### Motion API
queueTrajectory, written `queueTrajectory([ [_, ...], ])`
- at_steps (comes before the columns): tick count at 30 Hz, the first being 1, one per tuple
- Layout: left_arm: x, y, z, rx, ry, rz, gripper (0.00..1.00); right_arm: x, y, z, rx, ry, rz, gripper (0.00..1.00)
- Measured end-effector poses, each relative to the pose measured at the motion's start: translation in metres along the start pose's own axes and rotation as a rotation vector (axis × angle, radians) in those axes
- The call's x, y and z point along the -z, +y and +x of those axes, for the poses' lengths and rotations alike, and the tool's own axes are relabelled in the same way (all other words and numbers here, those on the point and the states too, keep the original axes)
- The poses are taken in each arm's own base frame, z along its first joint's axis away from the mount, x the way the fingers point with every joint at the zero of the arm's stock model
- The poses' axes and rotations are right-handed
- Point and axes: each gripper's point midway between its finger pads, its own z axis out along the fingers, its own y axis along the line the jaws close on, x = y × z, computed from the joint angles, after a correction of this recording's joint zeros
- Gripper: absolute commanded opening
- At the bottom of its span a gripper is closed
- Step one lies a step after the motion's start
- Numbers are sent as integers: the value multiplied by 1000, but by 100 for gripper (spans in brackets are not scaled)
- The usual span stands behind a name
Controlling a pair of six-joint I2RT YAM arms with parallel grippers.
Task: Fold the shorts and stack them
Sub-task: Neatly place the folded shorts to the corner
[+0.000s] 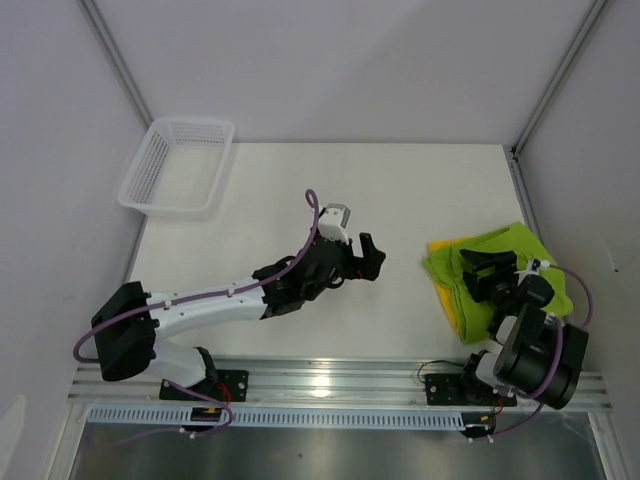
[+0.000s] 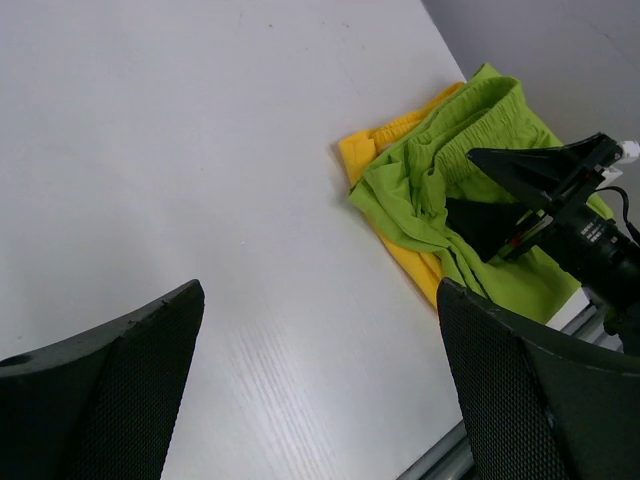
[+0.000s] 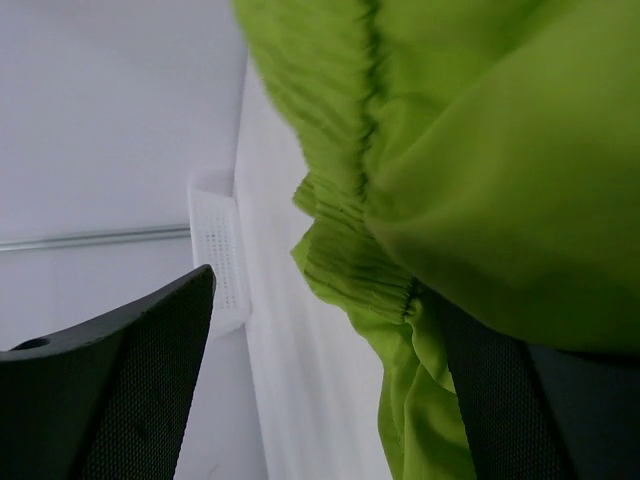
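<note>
1. White mesh basket [image 1: 140, 195]: far left corner of the table [image 1: 300, 180], well apart from both grippers and from the shorts
2. Left arm [image 1: 200, 300]: reaches from its base at the near left, low and diagonal, toward the middle of the table. The left gripper [image 1: 372, 257] hangs over bare tabletop and points right, toward the shorts
3. Left fingers [image 2: 110, 380]: spread wide, gripping nothing. The wrist view shows plain white table between them, with the shorts well beyond the tips
4. Shorts: piled near the right edge of the table. The lime green shorts [image 1: 520, 245] lie on top of the yellow shorts [image 1: 452, 305], which show only as a strip along the left and far sides
5. Right arm [image 1: 540, 360]: folded up close over its base. The right gripper [image 1: 483, 272] sits over the lime green pair
6. Right fingers [image 3: 120, 380]: wide apart, not pinching. Green cloth with its gathered waistband fills the wrist view between them. Cannot tell whether the tips touch the fabric
</note>
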Motion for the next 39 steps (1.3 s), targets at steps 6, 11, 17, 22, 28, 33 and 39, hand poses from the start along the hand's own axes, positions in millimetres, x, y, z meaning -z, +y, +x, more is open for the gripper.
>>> queueTrajectory([
  [6, 5, 12, 6, -10, 4, -28, 99, -6, -13, 7, -33, -6, -24, 89],
  [11, 6, 22, 7, -26, 21, -55, 99, -5, 2, 2, 2, -13, -34, 95],
  [17, 29, 36, -25, -15, -32, -75, 99, 12, 92, -44, 316, -165, -81, 99],
  [22, 68, 47, -62, -14, -123, -82, 99, 23, 144, -59, 513, -201, -81, 99],
  [28, 106, 84, -63, -49, -166, -168, 99, 9, 138, 7, 638, 16, -47, 99],
  [33, 139, 131, -43, -64, -195, -267, 99, 7, 143, 94, 832, 196, -101, 99],
  [39, 162, 163, -23, -63, -231, -299, 99, 26, 130, 162, 999, 243, -248, 99],
])
